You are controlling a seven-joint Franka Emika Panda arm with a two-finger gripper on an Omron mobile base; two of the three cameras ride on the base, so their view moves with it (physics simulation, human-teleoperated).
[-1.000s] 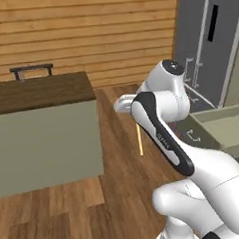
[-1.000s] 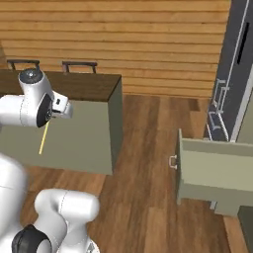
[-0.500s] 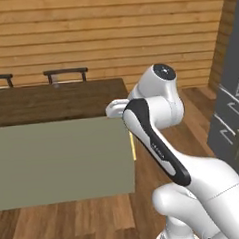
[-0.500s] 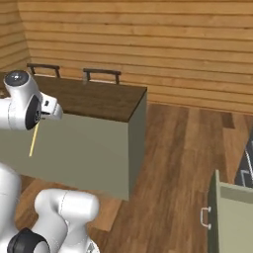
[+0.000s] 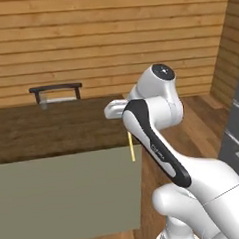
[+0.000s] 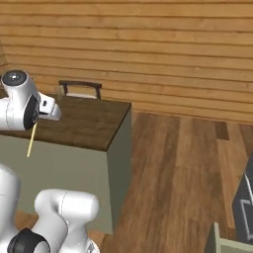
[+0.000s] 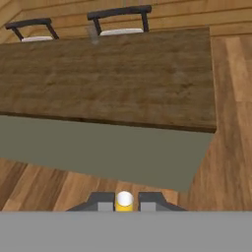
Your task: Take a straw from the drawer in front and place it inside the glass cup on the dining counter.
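Carrying the straw [image 5: 131, 147] toward the worktop [image 7: 113, 78].

The fingers [image 7: 101, 201] are pressed onto the straw's upper end, seen end-on in the hand view as a pale disc, so it hangs straight down from the gripper [image 7: 124, 202], ready to drop upright into a cup. In the left base view it dangles just off the worktop's near corner, over the green side panel. A faint clear cup [image 7: 92, 33], apparently the target, stands at the far edge by a chair [image 7: 119, 18], well apart from the straw.
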